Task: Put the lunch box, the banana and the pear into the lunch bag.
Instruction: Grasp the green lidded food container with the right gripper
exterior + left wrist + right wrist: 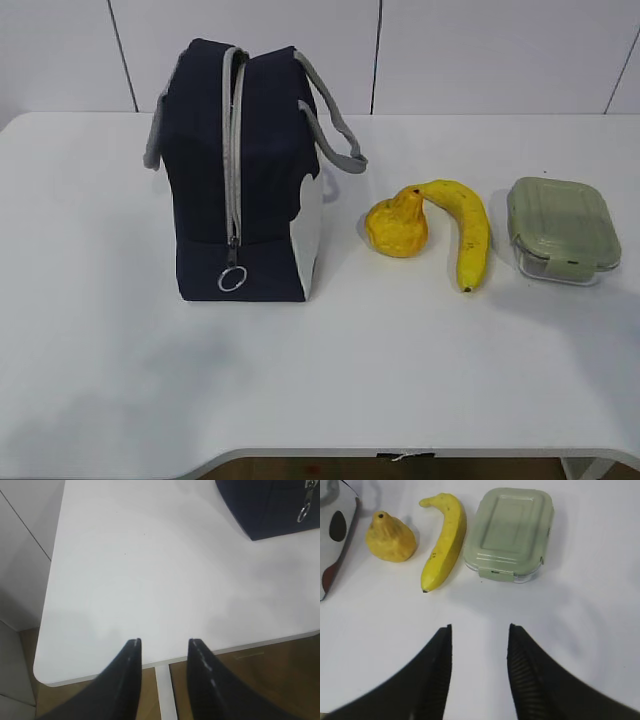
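Observation:
The navy lunch bag [245,170] stands upright on the white table, zipper open, ring pull [232,279] hanging low on its front. The pear [397,226], the banana [465,228] and the green-lidded lunch box [562,228] lie in a row to its right. In the right wrist view the pear [390,539], banana [444,540] and lunch box [510,532] lie ahead of my open, empty right gripper [480,629]. My left gripper [164,642] is open and empty over the table's front left edge, the bag's corner [270,507] far ahead. Neither gripper shows in the exterior view.
The white table [330,370] has its front edge close below my left gripper, with wooden floor [260,680] and a table leg beyond. A white panelled wall [480,50] stands behind the table. The bag's grey handle [335,130] sticks out toward the pear.

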Robot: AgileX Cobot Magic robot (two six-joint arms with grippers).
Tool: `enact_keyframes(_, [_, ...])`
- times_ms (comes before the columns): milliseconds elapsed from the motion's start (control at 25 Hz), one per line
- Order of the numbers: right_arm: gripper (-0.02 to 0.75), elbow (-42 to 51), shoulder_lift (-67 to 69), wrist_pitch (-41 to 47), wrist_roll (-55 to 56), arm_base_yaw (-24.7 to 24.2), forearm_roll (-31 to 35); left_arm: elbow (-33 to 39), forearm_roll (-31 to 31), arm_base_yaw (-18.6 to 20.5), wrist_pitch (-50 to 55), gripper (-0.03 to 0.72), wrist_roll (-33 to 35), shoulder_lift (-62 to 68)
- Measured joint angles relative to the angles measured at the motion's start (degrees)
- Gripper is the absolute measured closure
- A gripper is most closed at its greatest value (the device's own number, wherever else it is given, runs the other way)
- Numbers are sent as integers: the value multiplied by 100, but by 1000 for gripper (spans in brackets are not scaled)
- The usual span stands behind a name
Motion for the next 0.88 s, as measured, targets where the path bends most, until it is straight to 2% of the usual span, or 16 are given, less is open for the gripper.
enact_keyframes(280, [422, -208, 907, -256, 200, 0, -238, 0, 0, 0, 0, 452, 0, 0])
enact_keyframes(720, [421, -989, 2012, -97, 1699, -27, -1760, 0, 0, 0, 0, 452, 0, 0])
enact_keyframes(880, [421, -989, 2112, -33, 2001, -191, -1989, 0, 0, 0, 0, 452, 0, 0])
